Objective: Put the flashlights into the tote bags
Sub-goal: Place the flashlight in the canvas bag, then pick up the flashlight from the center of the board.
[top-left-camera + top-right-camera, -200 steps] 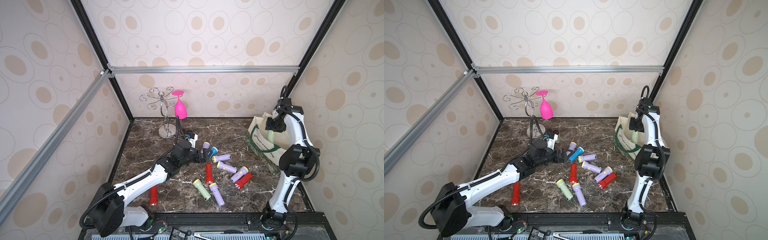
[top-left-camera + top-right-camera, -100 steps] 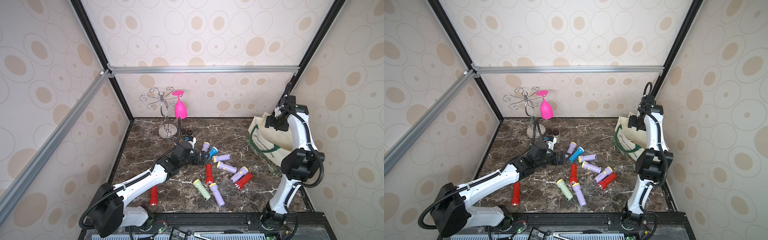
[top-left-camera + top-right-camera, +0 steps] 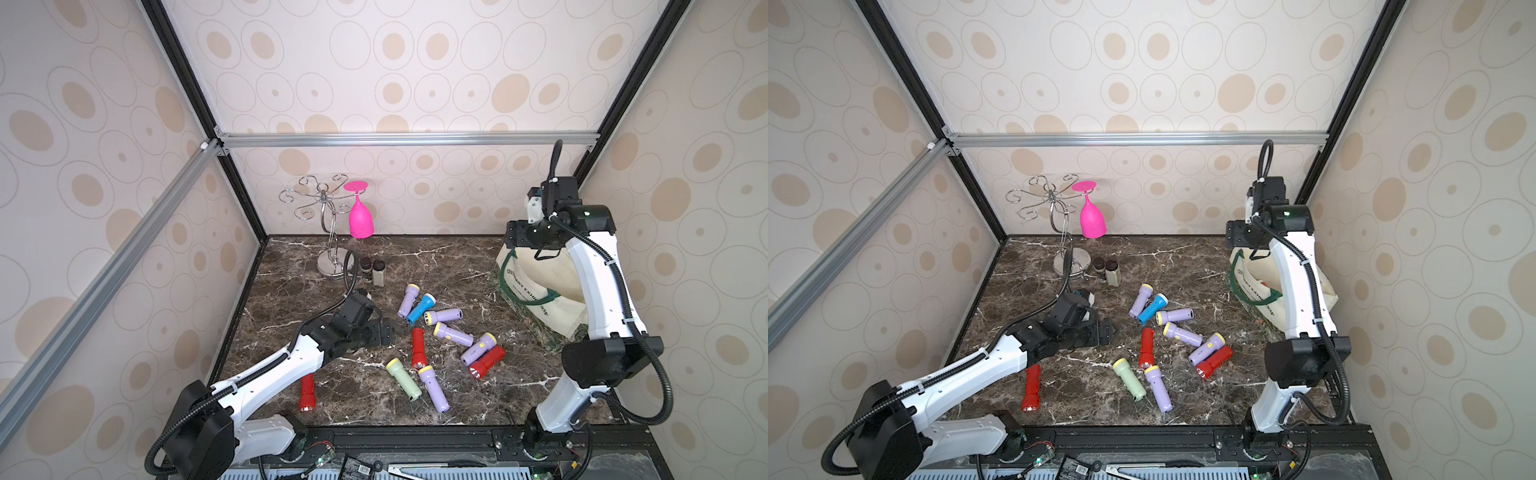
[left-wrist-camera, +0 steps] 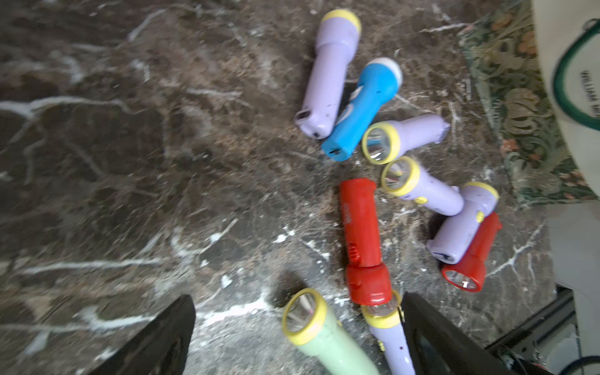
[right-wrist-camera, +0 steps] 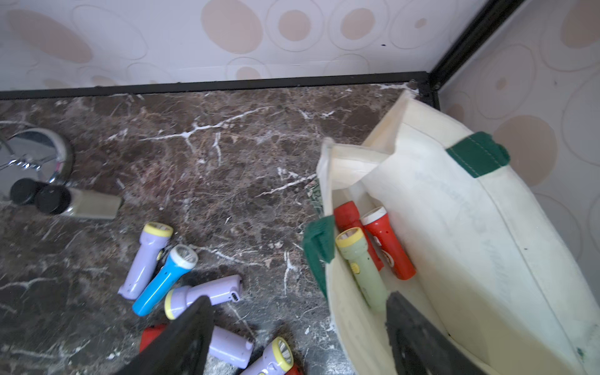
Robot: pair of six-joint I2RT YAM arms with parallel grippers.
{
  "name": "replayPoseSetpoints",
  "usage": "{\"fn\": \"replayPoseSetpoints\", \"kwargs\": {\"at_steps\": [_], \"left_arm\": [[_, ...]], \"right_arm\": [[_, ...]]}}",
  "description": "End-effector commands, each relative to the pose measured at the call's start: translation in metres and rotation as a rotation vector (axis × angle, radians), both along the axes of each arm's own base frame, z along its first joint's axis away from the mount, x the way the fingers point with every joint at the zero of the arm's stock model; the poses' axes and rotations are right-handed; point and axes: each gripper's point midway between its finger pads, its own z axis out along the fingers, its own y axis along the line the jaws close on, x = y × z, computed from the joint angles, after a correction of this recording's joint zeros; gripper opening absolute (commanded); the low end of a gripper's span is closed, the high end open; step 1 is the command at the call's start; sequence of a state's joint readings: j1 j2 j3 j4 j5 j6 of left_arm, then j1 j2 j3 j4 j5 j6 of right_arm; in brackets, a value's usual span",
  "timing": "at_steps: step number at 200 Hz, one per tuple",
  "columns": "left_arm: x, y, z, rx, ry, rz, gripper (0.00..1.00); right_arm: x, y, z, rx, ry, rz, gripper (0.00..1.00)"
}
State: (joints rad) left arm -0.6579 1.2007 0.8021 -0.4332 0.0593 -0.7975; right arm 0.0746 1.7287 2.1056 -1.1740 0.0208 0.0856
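As L hand (image 3: 380, 332) hangs low over the worktop (image 3: 436, 257) with jaws spread full and nothing in them, the step in hand reads as the next pick. Nearest: lone red flashlight (image 3: 307, 392) beside L arm, apart from the rest. Next out: pale green flashlight (image 4: 321, 334) betw. the fingers in L wrist view, lilac flashlight (image 4: 386, 344) tight against one finger. Take green only. Lilac's head touches head of the middle red flashlight (image 4: 362, 233), so it would likely drag. Close across the barrel, not the wider yellow-ringed head, which prob. slips. Beyond: blue flashlight (image 3: 419, 308) + more lilacs in a loose heap, so most of the job is still ahead. Far R corner: tote bag (image 3: 536, 270) stands open. R hand (image 3: 519, 237) is above its mouth, jaws apart, empty. Inside the bag: bagged green flashlight (image 5: 360, 266) + two bagged red flashlights (image 5: 388, 246). Mouth looks narrow, so drop fr. straight above, clear of the strap.
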Motion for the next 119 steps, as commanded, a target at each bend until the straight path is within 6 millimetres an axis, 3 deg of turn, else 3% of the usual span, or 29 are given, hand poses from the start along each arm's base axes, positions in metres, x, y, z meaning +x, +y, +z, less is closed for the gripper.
{"fn": "replayPoseSetpoints", "kwargs": {"at_steps": [1, 35, 39, 62, 91, 119], "left_arm": [[-0.014, 0.043, -0.021, 0.095, 0.088, 0.135, 0.98], [-0.018, 0.093, -0.033, 0.203, 0.123, 0.281, 0.98], [-0.019, 0.099, -0.035, 0.216, 0.13, 0.297, 0.98], [-0.022, 0.131, -0.043, 0.278, 0.158, 0.384, 0.98], [-0.023, 0.153, -0.046, 0.318, 0.179, 0.443, 0.98], [-0.026, 0.167, -0.054, 0.364, 0.217, 0.468, 0.98]], "right_arm": [[-0.023, 0.021, -0.002, 0.002, 0.039, 0.035, 0.86], [-0.047, 0.071, -0.006, 0.029, 0.039, 0.136, 0.87], [-0.052, 0.086, -0.007, 0.034, 0.041, 0.171, 0.87], [-0.07, 0.124, -0.016, 0.063, 0.048, 0.254, 0.88], [-0.091, 0.165, -0.024, 0.109, 0.05, 0.344, 0.88], [-0.106, 0.193, -0.029, 0.134, 0.061, 0.409, 0.88]]}}
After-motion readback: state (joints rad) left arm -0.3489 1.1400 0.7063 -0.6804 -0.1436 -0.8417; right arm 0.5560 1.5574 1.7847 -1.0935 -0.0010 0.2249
